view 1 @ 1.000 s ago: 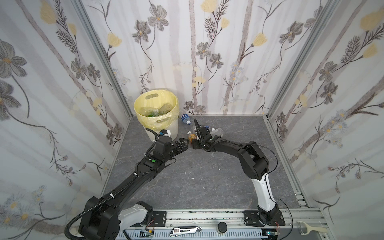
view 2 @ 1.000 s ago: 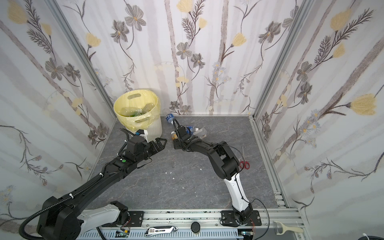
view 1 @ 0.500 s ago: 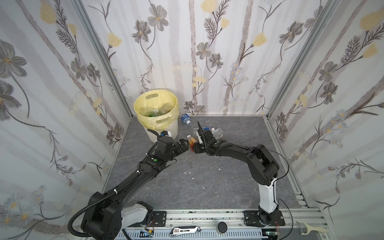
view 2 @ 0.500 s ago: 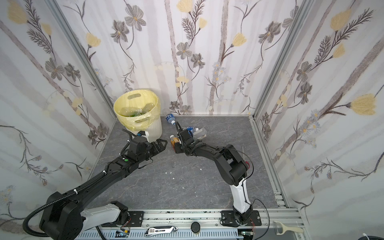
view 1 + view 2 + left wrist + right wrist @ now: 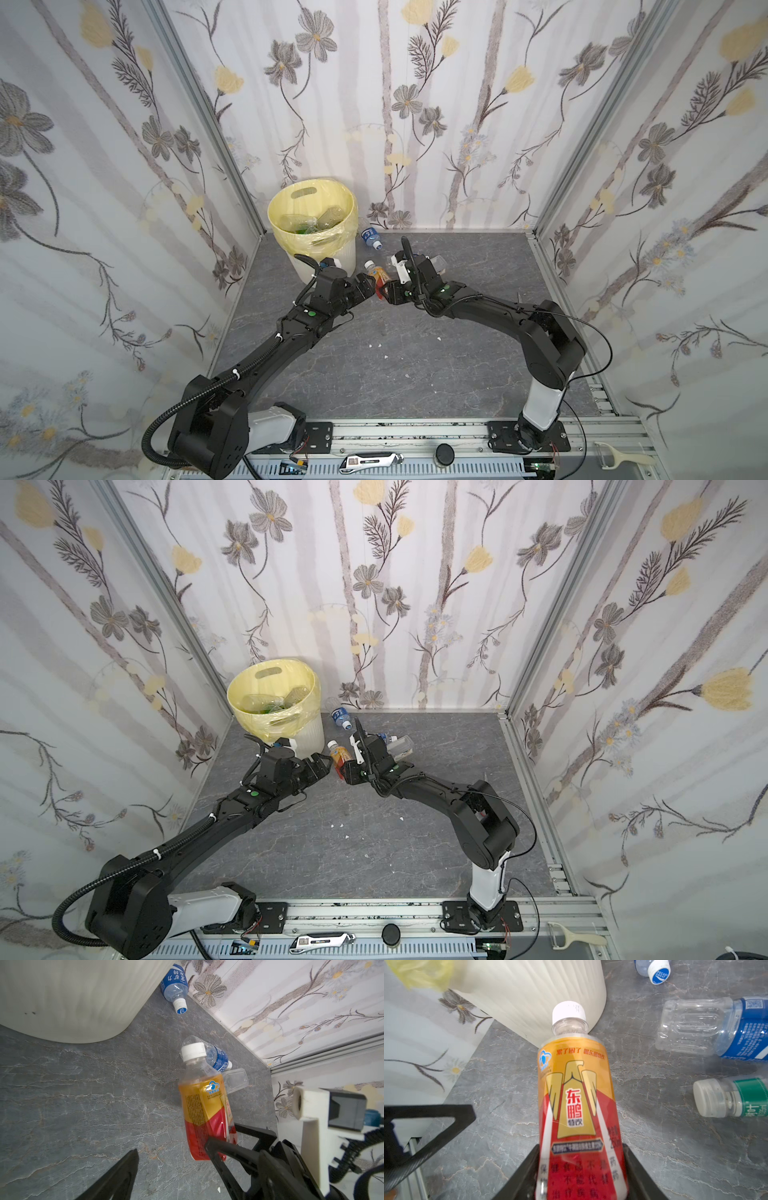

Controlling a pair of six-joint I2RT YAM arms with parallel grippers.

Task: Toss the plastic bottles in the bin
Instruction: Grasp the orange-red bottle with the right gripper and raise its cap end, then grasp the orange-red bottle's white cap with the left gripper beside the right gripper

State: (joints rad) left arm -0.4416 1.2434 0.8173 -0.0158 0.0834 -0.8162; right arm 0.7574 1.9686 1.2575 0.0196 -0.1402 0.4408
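Bottle (image 5: 577, 1095), clear cylindrical plastic, glossy orange-red labelled, white-capped.

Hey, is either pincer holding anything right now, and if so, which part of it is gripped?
The right pincer grips the orange-red labelled bottle at its bottom end. The left pincer is open beside it and holds nothing.

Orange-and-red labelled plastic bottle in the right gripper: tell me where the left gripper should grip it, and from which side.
Probably the orange upper half of the orange-and-red labelled plastic bottle, just below its white cap. The right gripper clamps the red base end, so only that stretch is free. The open left gripper should come from its own side, jaws across the round body.
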